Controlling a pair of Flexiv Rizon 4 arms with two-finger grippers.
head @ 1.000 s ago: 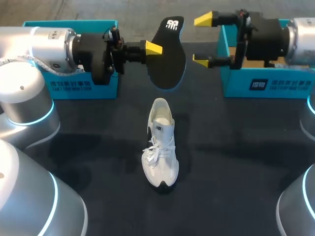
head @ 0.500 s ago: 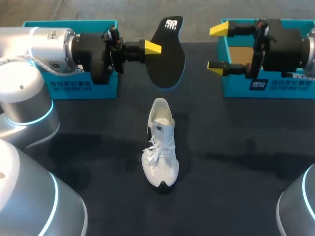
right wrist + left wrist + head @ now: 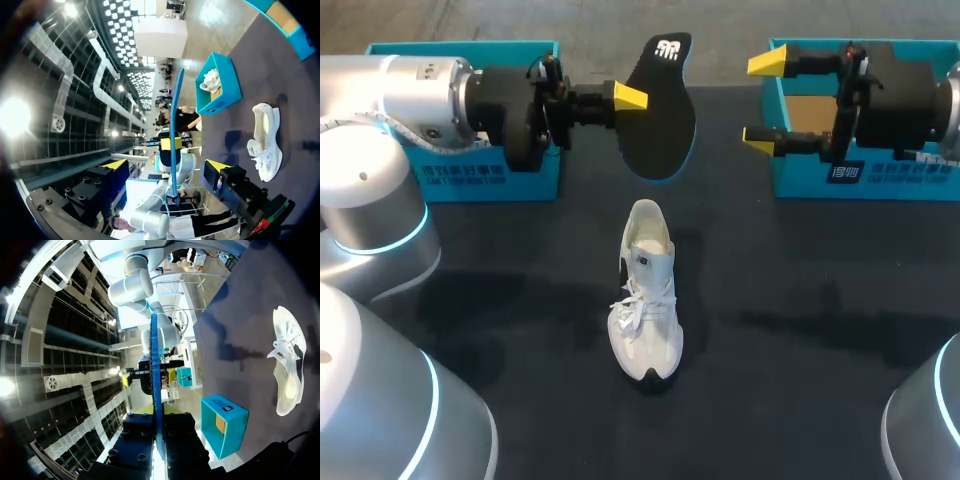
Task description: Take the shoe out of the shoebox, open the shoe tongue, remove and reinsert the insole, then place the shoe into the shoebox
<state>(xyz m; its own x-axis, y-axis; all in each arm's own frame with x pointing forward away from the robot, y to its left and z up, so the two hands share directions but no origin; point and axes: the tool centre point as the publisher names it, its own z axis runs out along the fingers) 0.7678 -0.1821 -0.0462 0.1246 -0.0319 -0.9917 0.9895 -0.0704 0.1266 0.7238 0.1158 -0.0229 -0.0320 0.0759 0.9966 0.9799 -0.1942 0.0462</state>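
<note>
A white sneaker (image 3: 645, 290) lies on the dark table, toe towards me, heel opening towards the boxes. Its black insole (image 3: 660, 110) hangs in the air above the table's far middle. My left gripper (image 3: 632, 97) is shut on the insole's left edge. In the left wrist view the insole (image 3: 154, 365) shows edge-on as a thin blue strip between the fingers, with the sneaker (image 3: 287, 365) off to one side. My right gripper (image 3: 765, 100) stands open to the right of the insole, apart from it. Its wrist view has the insole (image 3: 174, 125) ahead of the gripper (image 3: 167, 165).
A blue shoebox (image 3: 490, 180) stands at the far left behind my left arm, holding another white shoe (image 3: 211, 80). A second blue shoebox (image 3: 865, 175) with a cardboard floor stands at the far right, under my right wrist.
My right gripper has drawn back to the right, away from the insole, still open. The left gripper keeps the insole in nearly the same place. The sneaker has not moved.
</note>
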